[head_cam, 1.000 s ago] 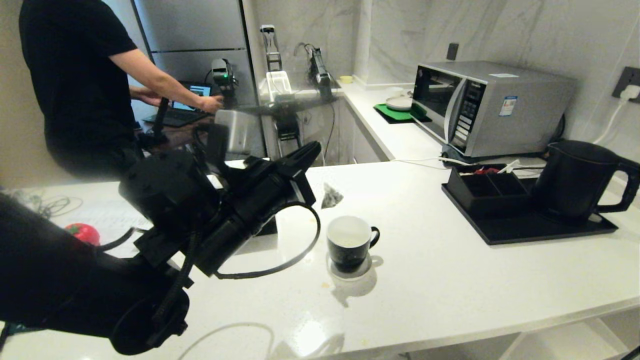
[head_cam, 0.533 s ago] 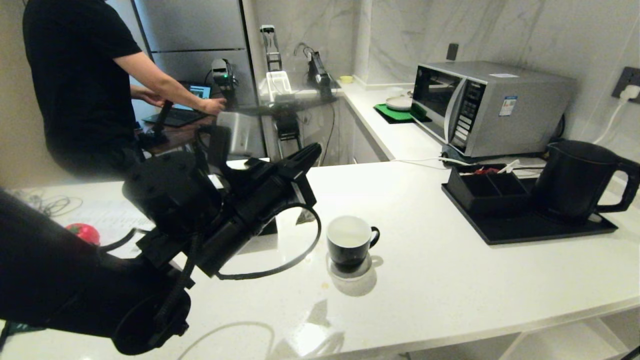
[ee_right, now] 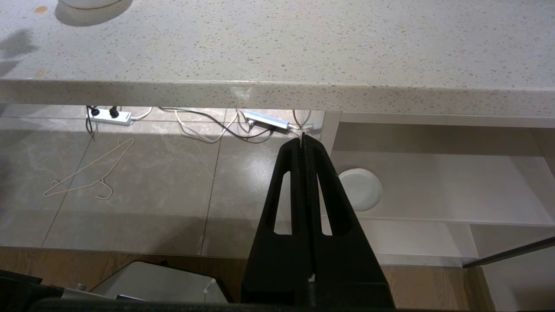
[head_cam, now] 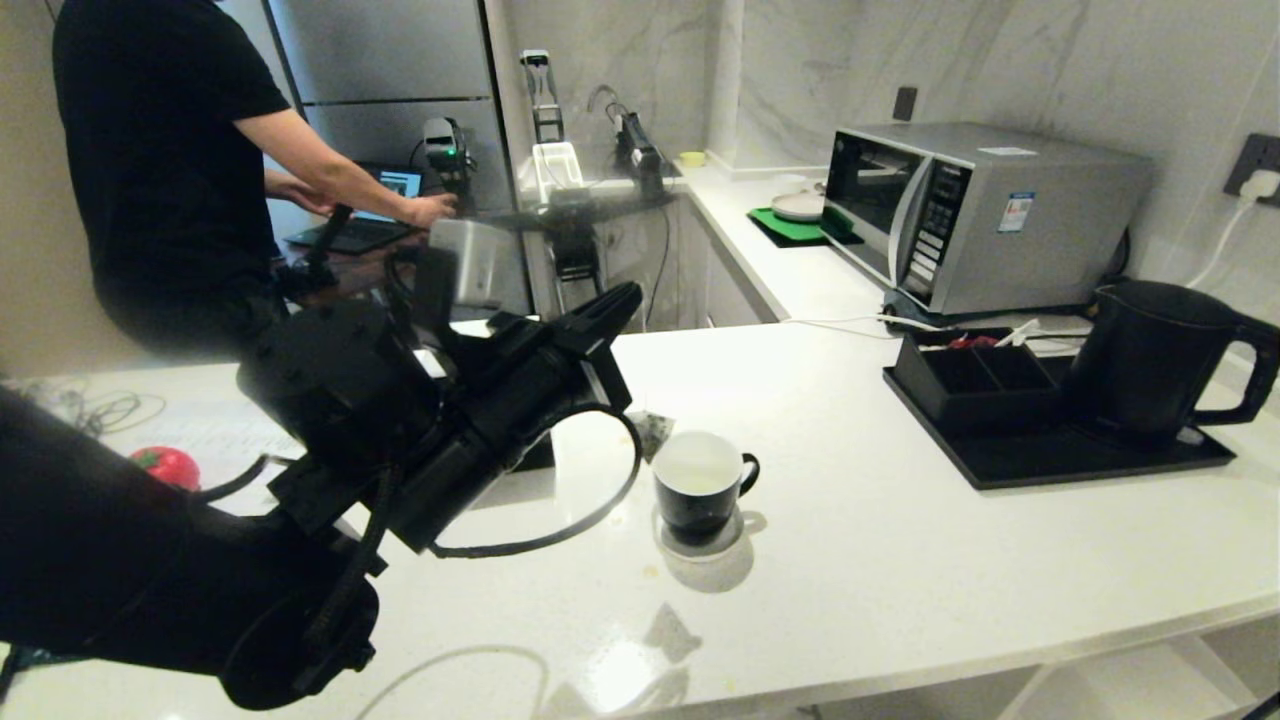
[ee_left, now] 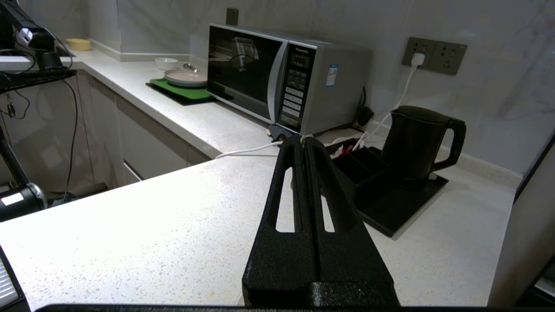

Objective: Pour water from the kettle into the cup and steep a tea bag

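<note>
Open counter (head_cam: 880, 560) surrounds the cup (head_cam: 700, 487); the left arm (head_cam: 440, 420) crowds its left.

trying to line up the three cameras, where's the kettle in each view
Head view: kettle at the far right, on the black tray, beside the microwave.
Left wrist view: kettle right of centre, beyond the shut left fingers.
Right wrist view: not in it.
Shared landmark: the microwave, in the head and left wrist views.
</note>
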You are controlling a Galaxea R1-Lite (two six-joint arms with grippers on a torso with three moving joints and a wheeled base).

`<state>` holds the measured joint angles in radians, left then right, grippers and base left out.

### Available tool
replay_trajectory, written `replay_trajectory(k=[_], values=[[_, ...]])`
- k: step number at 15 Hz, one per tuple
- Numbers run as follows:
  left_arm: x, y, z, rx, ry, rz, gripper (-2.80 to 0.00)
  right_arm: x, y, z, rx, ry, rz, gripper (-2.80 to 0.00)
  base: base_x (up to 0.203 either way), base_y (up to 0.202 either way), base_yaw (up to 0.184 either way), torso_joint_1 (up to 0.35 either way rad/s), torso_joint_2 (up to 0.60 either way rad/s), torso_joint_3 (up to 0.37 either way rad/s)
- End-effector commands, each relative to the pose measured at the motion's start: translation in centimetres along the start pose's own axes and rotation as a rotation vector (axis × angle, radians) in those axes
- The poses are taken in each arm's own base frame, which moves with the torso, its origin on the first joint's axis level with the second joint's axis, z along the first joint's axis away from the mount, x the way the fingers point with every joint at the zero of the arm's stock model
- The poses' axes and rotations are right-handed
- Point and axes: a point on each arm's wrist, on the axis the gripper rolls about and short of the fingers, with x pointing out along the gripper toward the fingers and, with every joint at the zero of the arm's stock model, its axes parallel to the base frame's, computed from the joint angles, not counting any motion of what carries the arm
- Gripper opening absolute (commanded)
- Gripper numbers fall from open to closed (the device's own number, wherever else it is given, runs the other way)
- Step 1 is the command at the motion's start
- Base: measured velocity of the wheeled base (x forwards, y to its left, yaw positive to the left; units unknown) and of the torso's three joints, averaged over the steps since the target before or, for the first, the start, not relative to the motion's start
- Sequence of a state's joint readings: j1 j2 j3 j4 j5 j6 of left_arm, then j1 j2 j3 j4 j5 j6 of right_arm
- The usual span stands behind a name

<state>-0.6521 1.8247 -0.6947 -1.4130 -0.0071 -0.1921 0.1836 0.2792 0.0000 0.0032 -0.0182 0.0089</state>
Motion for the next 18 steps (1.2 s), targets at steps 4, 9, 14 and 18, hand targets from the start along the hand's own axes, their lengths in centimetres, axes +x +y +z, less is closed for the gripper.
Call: replay_trajectory(k=[4, 9, 14, 18], values=[[0.0, 0.0, 0.2, -0.003, -0.013, 0.000, -2.80, 0.0, 0.0, 0.0, 0.000, 0.002, 0.000, -2.80, 0.000, 0.000, 0.000, 0.000, 0.00, 0.000], [0.4, 0.1, -0.3, -0.003, -0.003, 0.001, -2.80, 0.0, 0.0, 0.0, 0.005, 0.004, -0.017, -2.80, 0.000, 0.000, 0.000, 0.000, 0.00, 0.000], [1.1, 0.0, -0.9, -0.004, 0.004, -0.006, -2.80, -0.1, 0.0, 0.0, 0.056, -0.018, -0.195, -2.80, 0.000, 0.000, 0.000, 0.000, 0.00, 0.000], [1.4, 0.2, -1.4, -0.004, 0.011, -0.004, -2.80, -1.3, 0.3, -0.6, 0.041, -0.188, -0.192, -2.80, 0.000, 0.000, 0.000, 0.000, 0.00, 0.000]])
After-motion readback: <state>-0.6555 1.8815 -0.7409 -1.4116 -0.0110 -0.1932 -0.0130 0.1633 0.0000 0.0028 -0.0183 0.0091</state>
